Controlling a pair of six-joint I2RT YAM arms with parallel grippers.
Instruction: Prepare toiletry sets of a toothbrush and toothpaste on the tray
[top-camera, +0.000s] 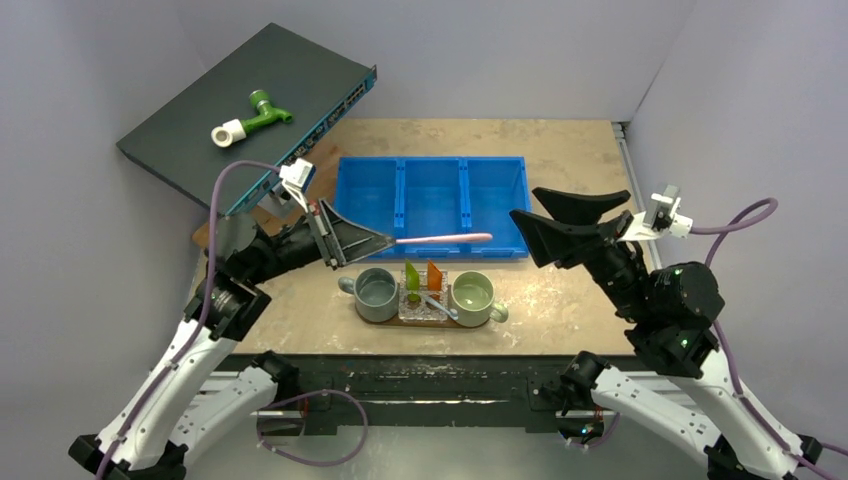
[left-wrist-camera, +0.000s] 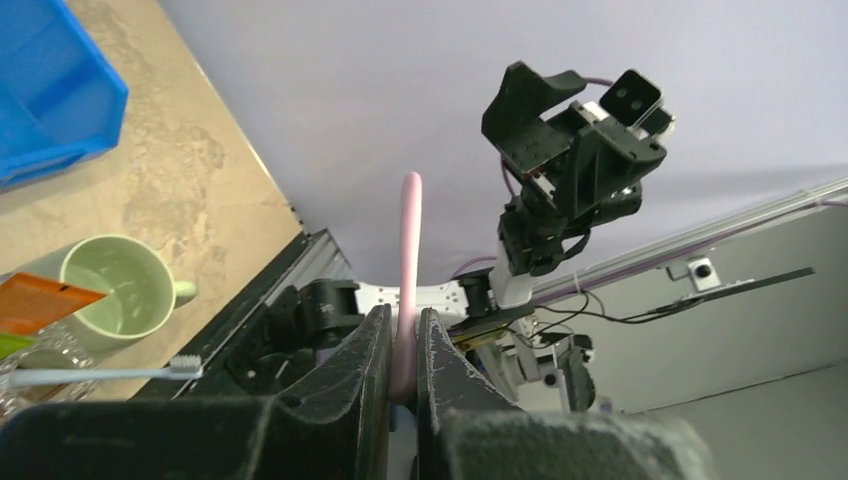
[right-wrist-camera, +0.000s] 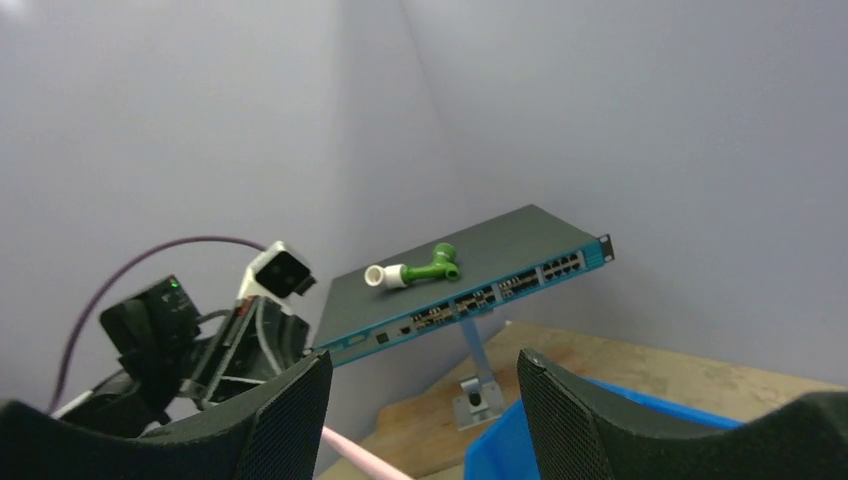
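above the bench (top-camera: 570, 305), in front of the blue bin (top-camera: 432, 200), the left tool (top-camera: 385, 240) is pinching the pink toothbrush (top-camera: 445, 238) by 1 end, holding it level and pointing toward the right tool (top-camera: 524, 201). the right tool is hanging just beside that free end, fingers spread, gripping nothing. near the bench's front edge, the tray (top-camera: 400, 322) is carrying 2 mugs (top-camera: 377, 293); between them the lime-green tube (top-camera: 411, 274) and orange tube (top-camera: 434, 274) are standing, with the pale toothbrush (top-camera: 440, 305) lying beside them.

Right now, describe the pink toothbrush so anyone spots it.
Find the blue bin mid-table. Along its near edge the left tool holds the pink toothbrush level in the air. The white toothbrush lies low between the mugs.
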